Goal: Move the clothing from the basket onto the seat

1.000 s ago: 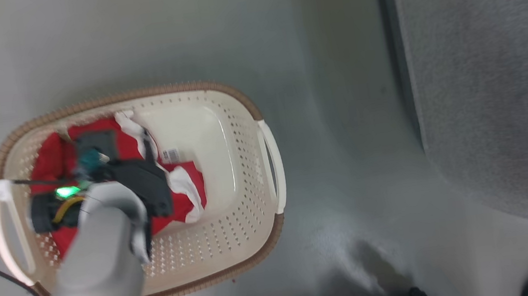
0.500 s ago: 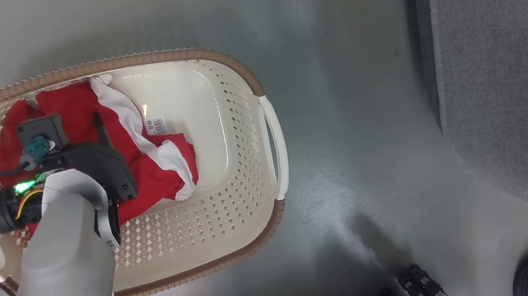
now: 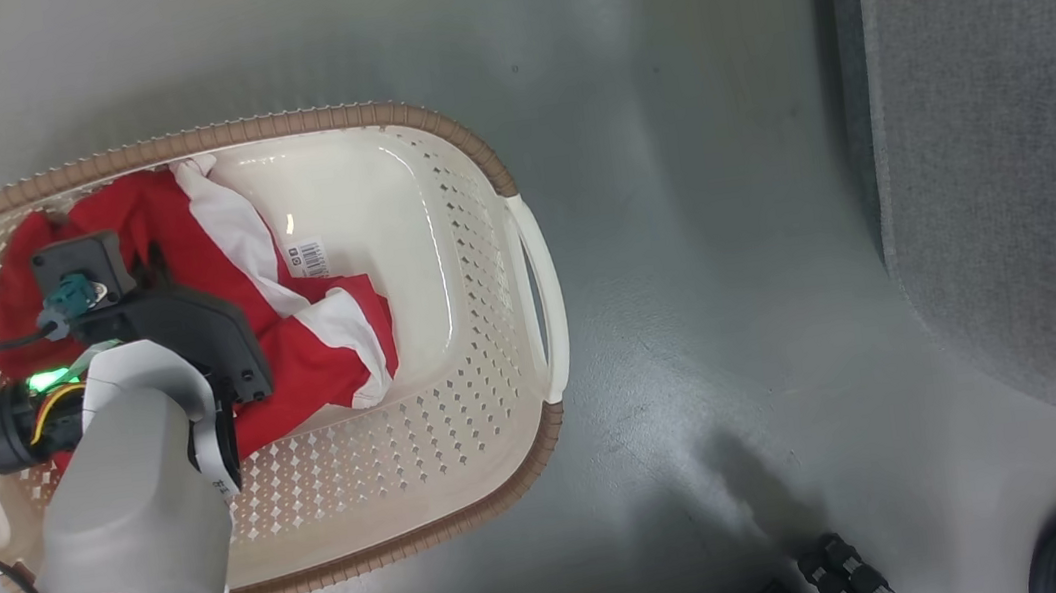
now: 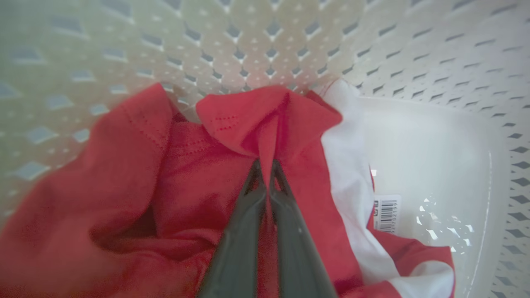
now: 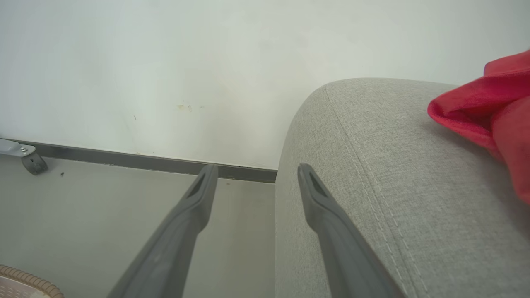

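Left jaws tight on clothing (image 4: 194,178)

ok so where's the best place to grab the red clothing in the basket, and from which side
Grip the raised red fold of the clothing, near the perforated wall of the basket. It stands up as a thin ridge, easy to pinch across. Come from above, since the walls block the sides. The left hand is shut on that fold.

Glossy grey floor (image 3: 680,217), pale wall (image 5: 165,62), dark skirting (image 5: 124,159)
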Controlling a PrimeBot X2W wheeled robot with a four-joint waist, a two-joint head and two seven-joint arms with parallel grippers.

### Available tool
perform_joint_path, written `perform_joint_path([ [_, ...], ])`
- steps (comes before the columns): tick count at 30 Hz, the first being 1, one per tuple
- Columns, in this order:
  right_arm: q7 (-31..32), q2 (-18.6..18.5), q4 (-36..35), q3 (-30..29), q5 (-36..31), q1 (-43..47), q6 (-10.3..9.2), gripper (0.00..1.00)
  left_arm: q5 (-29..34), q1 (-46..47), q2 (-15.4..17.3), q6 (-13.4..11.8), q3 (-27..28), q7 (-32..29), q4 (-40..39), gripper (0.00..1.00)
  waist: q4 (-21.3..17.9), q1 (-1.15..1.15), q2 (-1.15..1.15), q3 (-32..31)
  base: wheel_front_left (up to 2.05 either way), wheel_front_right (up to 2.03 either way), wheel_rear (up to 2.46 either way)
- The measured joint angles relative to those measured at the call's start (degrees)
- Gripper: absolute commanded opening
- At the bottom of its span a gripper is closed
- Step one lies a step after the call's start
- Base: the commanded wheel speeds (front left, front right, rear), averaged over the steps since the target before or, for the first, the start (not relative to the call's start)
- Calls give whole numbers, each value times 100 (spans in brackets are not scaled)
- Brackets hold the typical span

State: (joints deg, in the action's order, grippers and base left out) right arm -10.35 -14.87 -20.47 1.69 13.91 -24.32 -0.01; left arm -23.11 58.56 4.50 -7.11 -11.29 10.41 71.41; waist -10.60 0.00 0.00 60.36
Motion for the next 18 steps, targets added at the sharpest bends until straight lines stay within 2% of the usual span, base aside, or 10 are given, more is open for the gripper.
perform_joint_path([
  [10,-86,34,354,62,0,-119,8,100,0,-18,-130,8,-68,189,12,0,49,0,0,-301,0,0,0],
  [18,-142,51,890,127,0,-132,70,100,11,-342,-257,166,-235,338,10,0,127,-1,0,-740,0,0,0],
])
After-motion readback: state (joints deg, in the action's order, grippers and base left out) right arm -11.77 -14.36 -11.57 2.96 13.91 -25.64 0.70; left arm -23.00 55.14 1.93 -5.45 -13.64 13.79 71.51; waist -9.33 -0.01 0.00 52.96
